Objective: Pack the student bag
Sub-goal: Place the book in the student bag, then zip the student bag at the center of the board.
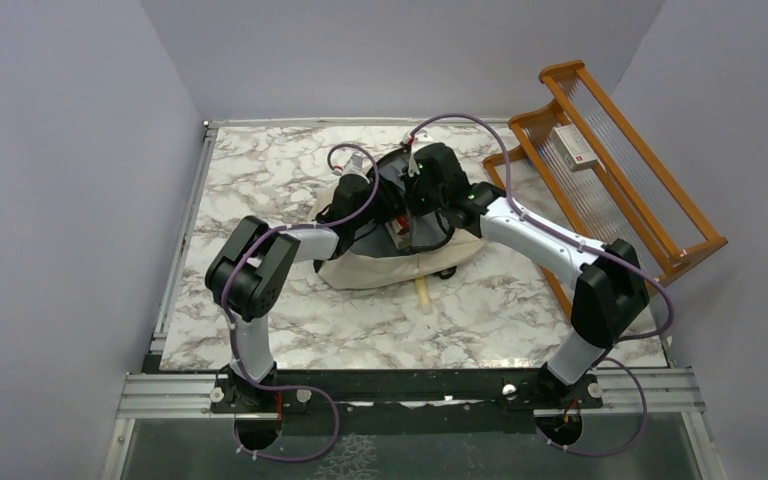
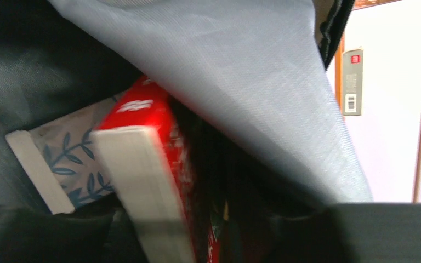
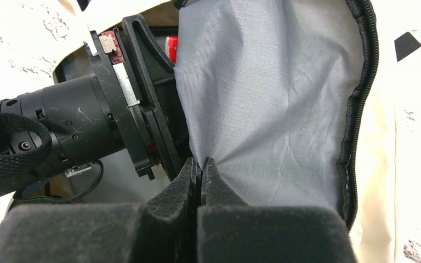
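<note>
The student bag (image 1: 380, 268), beige with a black zipper, lies open mid-table. Its grey lining flap (image 3: 274, 104) is pinched in my shut right gripper (image 3: 200, 170) and held up; that gripper is over the bag's mouth (image 1: 418, 195). My left gripper (image 1: 388, 215) reaches into the bag. In the left wrist view its jaws (image 2: 219, 235) stand partly open close to a red book (image 2: 148, 137), which is blurred and stands on edge beside a white book with blue leaf print (image 2: 68, 156). The lining (image 2: 241, 76) hangs over them.
A wooden rack (image 1: 650, 200) lies at the table's right side with a grey and red box (image 1: 575, 148) on it, also in the left wrist view (image 2: 352, 82). A pale yellow stick (image 1: 423, 292) lies in front of the bag.
</note>
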### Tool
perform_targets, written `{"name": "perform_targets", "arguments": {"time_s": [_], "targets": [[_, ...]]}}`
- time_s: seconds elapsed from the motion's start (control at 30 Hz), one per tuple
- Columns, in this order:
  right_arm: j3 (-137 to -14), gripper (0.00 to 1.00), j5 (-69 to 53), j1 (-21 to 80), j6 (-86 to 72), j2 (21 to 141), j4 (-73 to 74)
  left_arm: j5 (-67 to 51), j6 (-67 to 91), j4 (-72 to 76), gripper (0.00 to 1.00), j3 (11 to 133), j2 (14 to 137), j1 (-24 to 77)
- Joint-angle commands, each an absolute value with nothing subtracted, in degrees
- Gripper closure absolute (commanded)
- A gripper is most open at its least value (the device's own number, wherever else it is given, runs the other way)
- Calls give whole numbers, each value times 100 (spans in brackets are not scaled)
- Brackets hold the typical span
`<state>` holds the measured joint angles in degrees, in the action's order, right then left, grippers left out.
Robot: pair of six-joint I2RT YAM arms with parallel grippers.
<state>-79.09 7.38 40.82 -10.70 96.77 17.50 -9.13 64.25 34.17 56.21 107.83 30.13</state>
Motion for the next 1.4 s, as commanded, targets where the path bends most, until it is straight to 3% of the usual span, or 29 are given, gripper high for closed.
{"name": "perform_targets", "arguments": {"time_s": [0.0, 0.27, 0.4, 0.47, 0.77, 1.0, 1.17, 1.37], "targets": [[-7794, 99, 605, 4113, -1147, 9389, 1513, -975, 6112, 3844, 45, 5700, 10695, 3050], [-7699, 100, 553, 4104, -1102, 9389, 1548, -969, 5575, 3477, 28, 5513, 10269, 3050], [-7654, 99, 543, 4104, -1073, 9405, 1582, -817, 5161, 2899, 7, 5529, 9942, 3041], [-7627, 99, 569, 4104, -1064, 9418, 1589, -740, 4938, 2557, 2, 5583, 9805, 3041], [-7581, 99, 590, 4104, -975, 9398, 1638, -287, 4169, 858, 1, 5481, 8811, 3008], [-7676, 98, 355, 4104, -652, 9438, 1915, 241, 4122, 106, 1, 4107, 6652, 2972], [-7674, 90, 52, 4104, -369, 9496, 2221, 811, 4009, -767, 2, 3523, 5772, 2837], [-7787, 79, -700, 4104, -233, 9619, 2588, 523, 3643, -766, 1, 3393, 6022, 2118]]}}
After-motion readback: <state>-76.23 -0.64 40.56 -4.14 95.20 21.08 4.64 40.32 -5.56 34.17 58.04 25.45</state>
